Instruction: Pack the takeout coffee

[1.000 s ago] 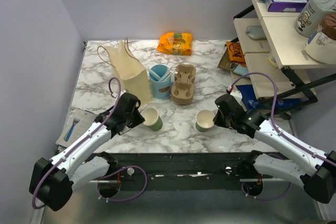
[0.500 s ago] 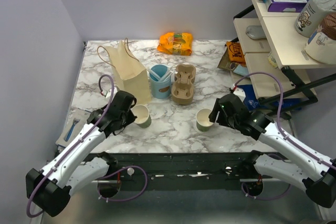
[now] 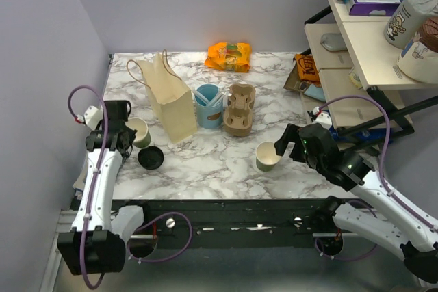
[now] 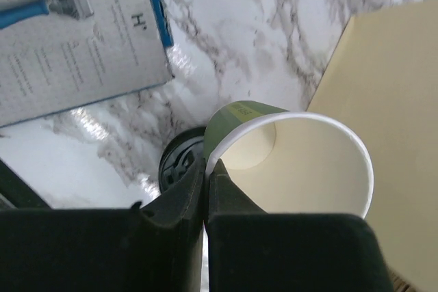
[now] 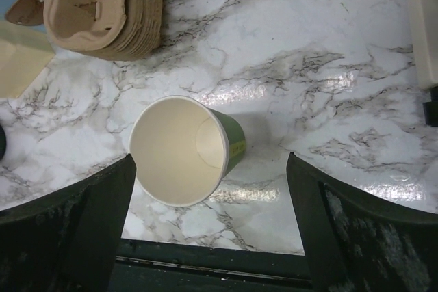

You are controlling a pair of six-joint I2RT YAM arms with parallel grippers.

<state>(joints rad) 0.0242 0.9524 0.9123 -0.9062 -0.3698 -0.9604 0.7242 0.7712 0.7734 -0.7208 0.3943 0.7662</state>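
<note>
**Takeout coffee cup** (image 4: 308,169): it is held mouth-up to the left of the paper bag (image 3: 170,97), just beside the bag's wall. Its long axis is standing near upright, tipping slightly in the left wrist view. Whether its base is touching the counter (image 3: 219,169) cannot be told. Its black lid (image 3: 150,157) is off and lying flat on the counter, at the bag's near left, just nearward of the cup.

**Left claw** (image 4: 207,172): it is pressing together on the cup's rim, pinching it from the side away from the bag. This arm is plainly the nearer one.

**Right claw** (image 3: 282,148): it is standing spread and gripping nothing. A second, lidless cup (image 5: 178,152) is sitting on the counter beyond its fingers, apart from both, well to the right of the bag.

**Governing relation, as judged:** the bag is lying rightward of the held cup, with its top edge standing higher than the cup's rim. Packing is therefore calling for a lift and a short carry rightward over that edge. The lid is probably needing refitting first.

**Room:** the counter's left edge and a razor card (image 4: 68,46) are lying close on the cup's side away from the bag, leaving little margin there. A blue cup (image 3: 209,106) and a carrier stack (image 3: 239,109) are crowding the bag's right flank. Bare marble is showing nearward of the bag.
</note>
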